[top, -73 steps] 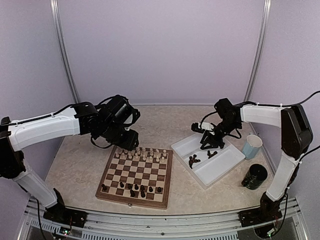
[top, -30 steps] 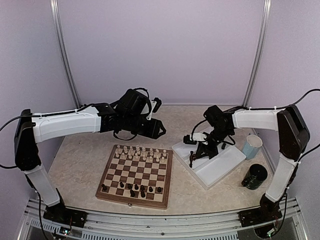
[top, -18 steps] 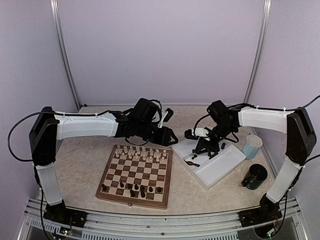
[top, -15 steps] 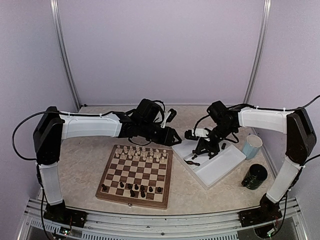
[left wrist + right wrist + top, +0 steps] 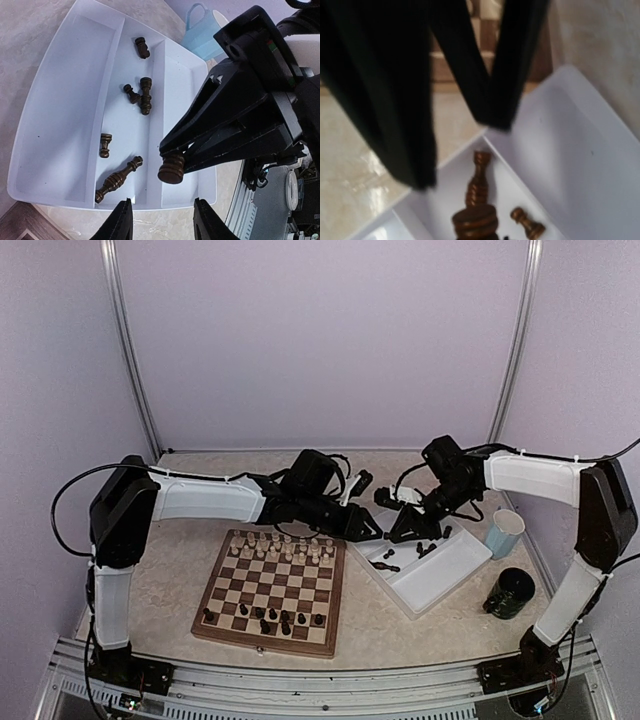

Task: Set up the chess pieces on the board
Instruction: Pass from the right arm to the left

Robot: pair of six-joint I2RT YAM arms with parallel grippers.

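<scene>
I saw a mottled beige tabletop (image 5: 165,560), lilac walls (image 5: 320,340), the checkered wooden board (image 5: 270,585) beside a white tray (image 5: 450,570). My right gripper (image 5: 174,156) had its jaws pinched on a dark turned chess piece (image 5: 171,170) over the tray; the left gripper (image 5: 160,222) jaws gaped empty.

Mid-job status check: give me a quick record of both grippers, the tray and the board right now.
left gripper: open, empty, at the tray's board-side end
right gripper: shut on a dark piece, above the tray
tray: five loose dark pieces lying in the middle compartment
board: cream pieces along the far rows; placed dark pieces only partly fill the near rows
</scene>
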